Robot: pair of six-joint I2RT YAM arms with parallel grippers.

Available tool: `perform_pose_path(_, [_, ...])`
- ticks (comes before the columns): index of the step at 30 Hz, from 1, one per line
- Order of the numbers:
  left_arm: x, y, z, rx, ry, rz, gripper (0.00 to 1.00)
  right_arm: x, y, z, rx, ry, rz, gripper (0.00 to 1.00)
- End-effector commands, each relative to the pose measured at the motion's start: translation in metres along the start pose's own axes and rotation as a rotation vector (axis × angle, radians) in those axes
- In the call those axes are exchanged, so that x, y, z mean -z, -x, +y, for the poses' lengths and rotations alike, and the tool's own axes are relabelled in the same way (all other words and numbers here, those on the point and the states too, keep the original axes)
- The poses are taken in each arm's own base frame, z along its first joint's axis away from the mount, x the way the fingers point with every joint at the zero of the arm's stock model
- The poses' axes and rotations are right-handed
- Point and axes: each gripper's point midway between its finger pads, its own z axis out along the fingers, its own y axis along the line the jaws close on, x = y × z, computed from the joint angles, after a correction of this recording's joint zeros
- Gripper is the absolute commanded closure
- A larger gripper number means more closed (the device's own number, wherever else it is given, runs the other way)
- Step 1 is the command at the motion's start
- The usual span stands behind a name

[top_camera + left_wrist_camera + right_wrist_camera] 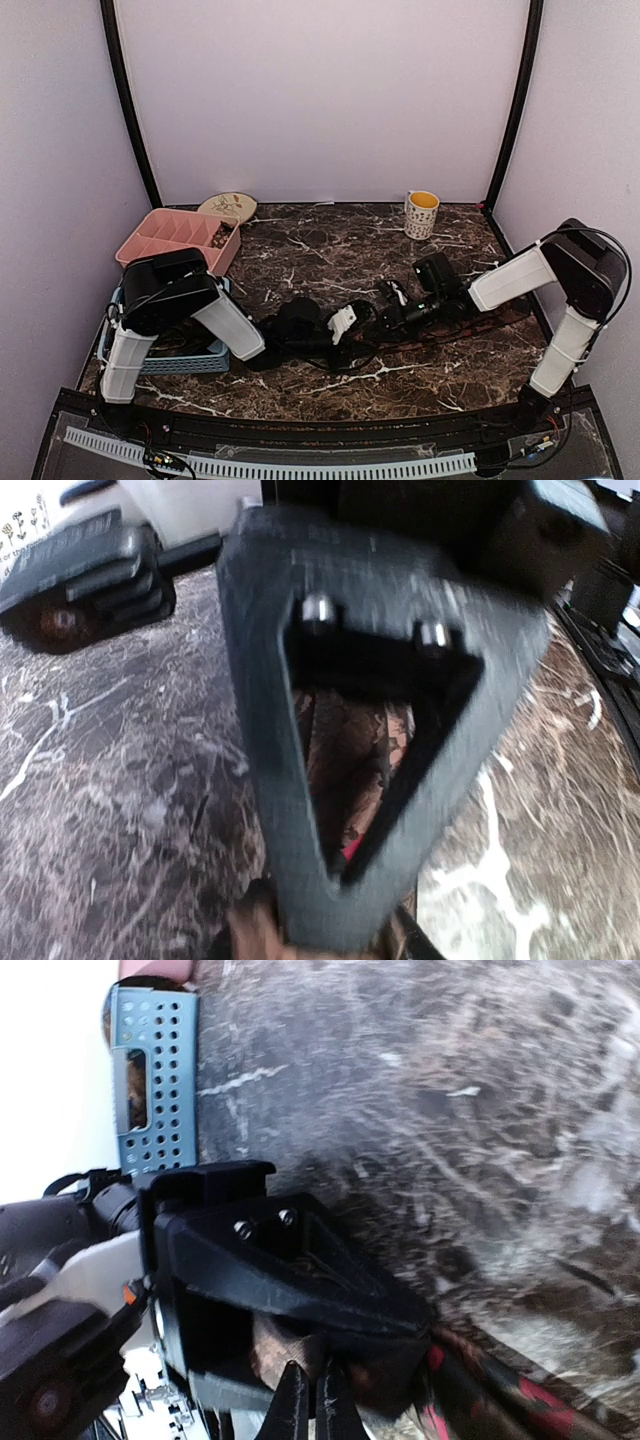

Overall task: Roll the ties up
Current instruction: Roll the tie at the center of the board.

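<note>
Left end effector point(340, 892) | seemingly pinching patterned tie point(345, 770) | mug point(422, 214) print unreadable

Glossy marble-look table point(330, 240); woven patterned cloth tie point(345, 760); smooth perforated blue plastic basket point(160, 1070).

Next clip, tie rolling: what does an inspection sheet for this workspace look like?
Surface: dark marble-patterned tabletop.
Job's things: reddish-brown patterned necktie at centre, between both grippers.
Clutter: pink compartment tray, blue perforated basket, cream floral plate, white patterned mug.
Grippers: left gripper drawn close around necktie fabric, grip unclear in the blur; right gripper shut, apparently pinching the necktie.
Cables: thin black cables looped on the tabletop between the arms.
Surroundings: plain lilac walls.
</note>
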Motion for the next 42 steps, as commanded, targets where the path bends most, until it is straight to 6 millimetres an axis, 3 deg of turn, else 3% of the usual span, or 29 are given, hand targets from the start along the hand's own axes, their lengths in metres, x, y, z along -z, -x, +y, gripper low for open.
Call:
perform_pose_path(1, [0.032,-0.047,0.016,0.009,0.011,0.185,0.67,0.012,-0.002,-0.010,-0.014,-0.037,-0.016,1.00])
perform_pose_path(3, [0.038,-0.051,0.016,-0.009,-0.006,0.211,0.66,0.012,-0.007,-0.022,-0.032,-0.071,-0.002,1.00])
perform_pose_path(8, [0.043,-0.049,0.004,-0.050,-0.088,0.216,0.52,0.006,-0.019,-0.048,-0.058,-0.130,0.031,1.00])
perform_pose_path(12, [0.041,-0.040,0.000,-0.037,-0.112,0.168,0.47,0.005,-0.031,-0.065,-0.072,-0.165,0.050,1.00])
perform_pose_path(15, [0.044,-0.033,-0.008,-0.028,-0.144,0.113,0.37,0.005,-0.038,-0.076,-0.075,-0.199,0.057,1.00])
perform_pose_path(20, [0.044,-0.017,-0.019,-0.023,-0.187,-0.002,0.27,0.004,-0.039,-0.084,-0.081,-0.224,0.055,1.00])
perform_pose_path(27, [0.022,-0.008,-0.013,-0.049,-0.175,-0.080,0.26,0.002,-0.033,-0.082,-0.084,-0.215,0.048,1.00])
perform_pose_path(34, [0.006,-0.027,-0.024,-0.083,-0.261,0.032,0.34,0.000,-0.025,-0.071,-0.079,-0.180,0.030,1.00])
perform_pose_path(36, [0.009,-0.037,-0.025,-0.090,-0.264,0.081,0.49,-0.002,-0.023,-0.065,-0.077,-0.165,0.024,1.00])
perform_pose_path(40, [0.027,-0.049,-0.019,-0.103,-0.224,0.145,0.68,-0.005,-0.018,-0.051,-0.056,-0.143,0.018,0.99])
perform_pose_path(42, [0.035,-0.056,-0.015,-0.099,-0.214,0.187,0.74,-0.005,-0.016,-0.047,-0.046,-0.142,0.021,0.89])
